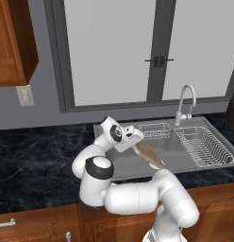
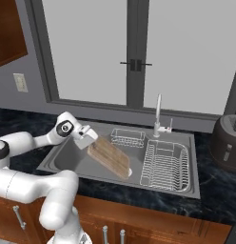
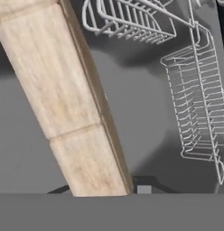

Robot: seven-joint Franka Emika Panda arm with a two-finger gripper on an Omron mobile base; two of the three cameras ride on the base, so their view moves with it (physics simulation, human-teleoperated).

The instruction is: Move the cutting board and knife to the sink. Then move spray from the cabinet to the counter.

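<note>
Over the sink [image 2: 67,155], the gripper [image 2: 88,139] clasps one end of the cutting board [image 2: 109,157], which slants down with its far end at or near the basin floor, beside the wire rack [image 2: 165,164]. Lowering the held end gently before letting go should lay it flat without clattering against that rack.

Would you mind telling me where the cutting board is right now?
The cutting board is held tilted in the gripper over the left part of the sink, left of the large wire rack.
</note>
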